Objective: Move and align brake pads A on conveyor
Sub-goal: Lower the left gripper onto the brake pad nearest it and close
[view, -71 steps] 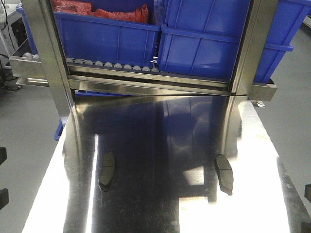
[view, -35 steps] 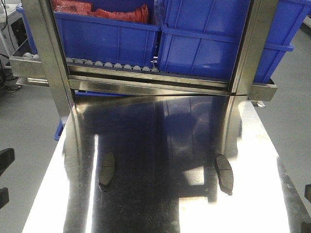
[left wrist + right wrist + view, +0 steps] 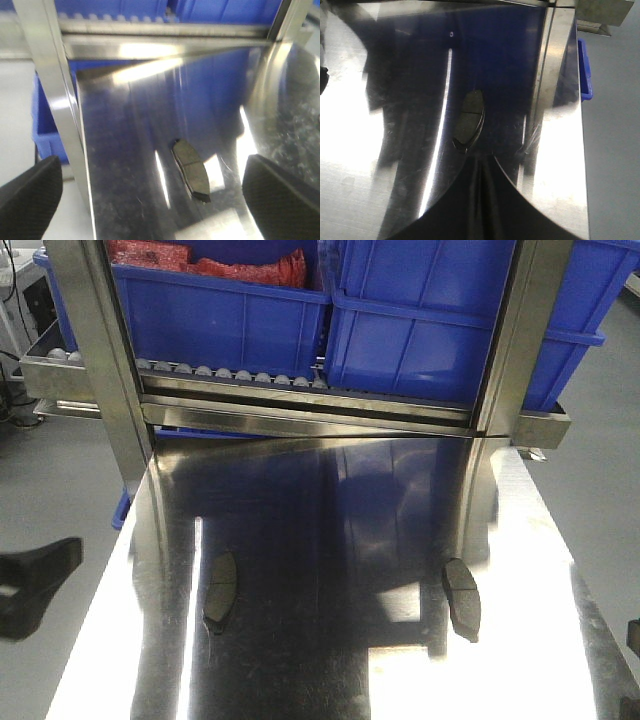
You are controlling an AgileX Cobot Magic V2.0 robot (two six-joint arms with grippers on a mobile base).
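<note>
Two brake pads A lie apart on the shiny steel conveyor. The left pad rests grey face up, lengthwise. My left gripper hovers above and short of it, open wide and holding nothing. One of its dark fingers shows at the left edge of the front view. The right pad lies just beyond the tips of my right gripper, which is shut with nothing in it.
A roller rack with blue bins stands across the far end of the conveyor. Two steel uprights rise at its corners. Floor drops off past the left and right conveyor edges.
The left gripper's dark finger has come further into the front view from the left edge, growing larger and higher. Both pads lie where they were.
</note>
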